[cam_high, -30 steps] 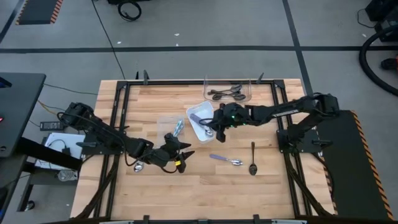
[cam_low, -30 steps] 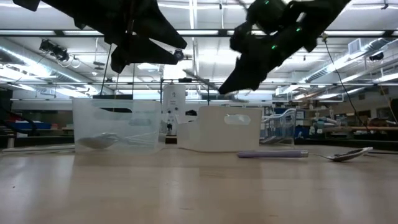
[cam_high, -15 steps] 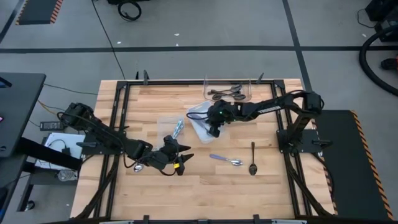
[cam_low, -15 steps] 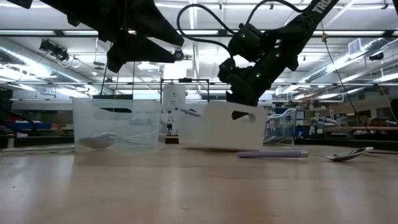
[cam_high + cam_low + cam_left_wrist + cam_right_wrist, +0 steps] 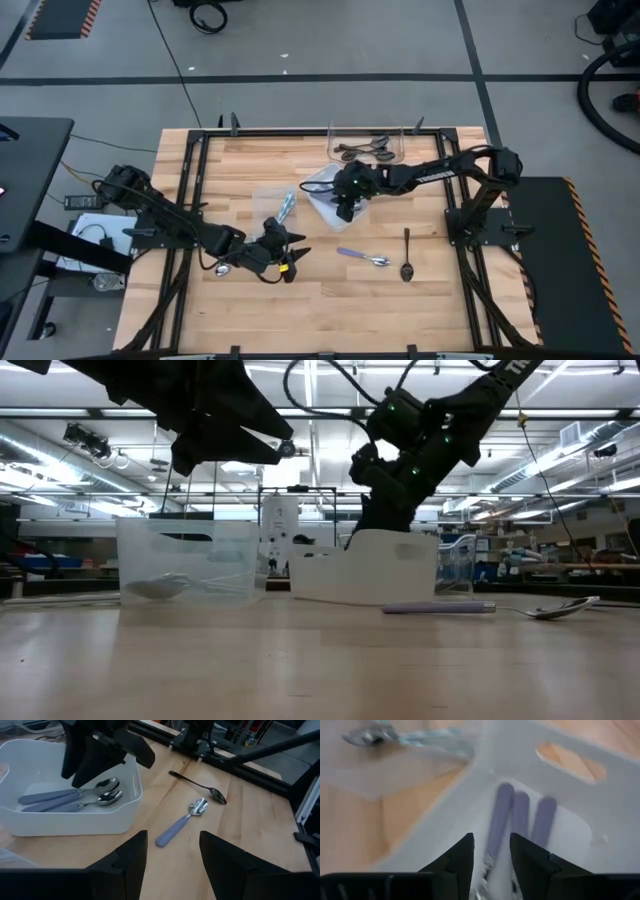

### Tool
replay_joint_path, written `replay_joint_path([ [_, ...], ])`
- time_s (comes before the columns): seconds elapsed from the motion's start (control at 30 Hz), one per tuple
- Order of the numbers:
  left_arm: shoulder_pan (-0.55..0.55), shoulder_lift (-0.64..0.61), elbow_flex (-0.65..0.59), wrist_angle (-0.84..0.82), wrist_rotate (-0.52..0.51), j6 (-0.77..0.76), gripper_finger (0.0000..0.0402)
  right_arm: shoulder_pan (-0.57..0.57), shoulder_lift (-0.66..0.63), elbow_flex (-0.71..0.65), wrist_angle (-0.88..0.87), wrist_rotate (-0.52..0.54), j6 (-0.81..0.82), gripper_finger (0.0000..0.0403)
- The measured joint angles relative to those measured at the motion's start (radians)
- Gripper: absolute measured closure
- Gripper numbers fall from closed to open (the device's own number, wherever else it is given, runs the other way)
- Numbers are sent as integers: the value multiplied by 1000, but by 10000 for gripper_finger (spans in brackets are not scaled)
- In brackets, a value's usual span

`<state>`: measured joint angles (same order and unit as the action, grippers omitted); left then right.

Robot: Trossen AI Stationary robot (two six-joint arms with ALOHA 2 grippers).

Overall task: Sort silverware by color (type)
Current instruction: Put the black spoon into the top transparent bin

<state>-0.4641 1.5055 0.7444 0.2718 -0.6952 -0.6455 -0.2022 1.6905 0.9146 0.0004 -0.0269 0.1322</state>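
Note:
Three purple-handled spoons [image 5: 520,817] lie in the white container [image 5: 318,186] at mid-table. My right gripper [image 5: 490,860] hangs open just above them, reaching down inside the container, and I see no touch. One purple spoon [image 5: 180,822] and one dark spoon [image 5: 407,255] lie flat on the table to the right. Light-blue spoons [image 5: 287,205] lie in a clear container [image 5: 270,200]. Dark spoons [image 5: 365,150] lie in the far clear container [image 5: 385,158]. My left gripper [image 5: 172,860] hovers open near the table's left, empty.
Another spoon's metal head [image 5: 222,268] shows beside my left arm. Black frame rails [image 5: 190,170] run along the table's edges. Bare wood lies along the near edge [image 5: 330,310].
My right gripper has gone down into the white container. The purple spoon it carried now lies there with the other two. The container has shifted and turned a little on the table.

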Motion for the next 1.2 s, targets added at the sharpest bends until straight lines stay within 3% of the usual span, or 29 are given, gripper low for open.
replay_joint_path([
  [0.33,0,0,0,-34,0,62,214,76,0,134,-107,8,-2,263],
  [0.8,24,1,0,-71,-26,186,214,243,-6,136,-187,13,4,264],
  [1.2,58,1,0,-106,-27,223,214,397,-167,128,-421,190,105,264],
])
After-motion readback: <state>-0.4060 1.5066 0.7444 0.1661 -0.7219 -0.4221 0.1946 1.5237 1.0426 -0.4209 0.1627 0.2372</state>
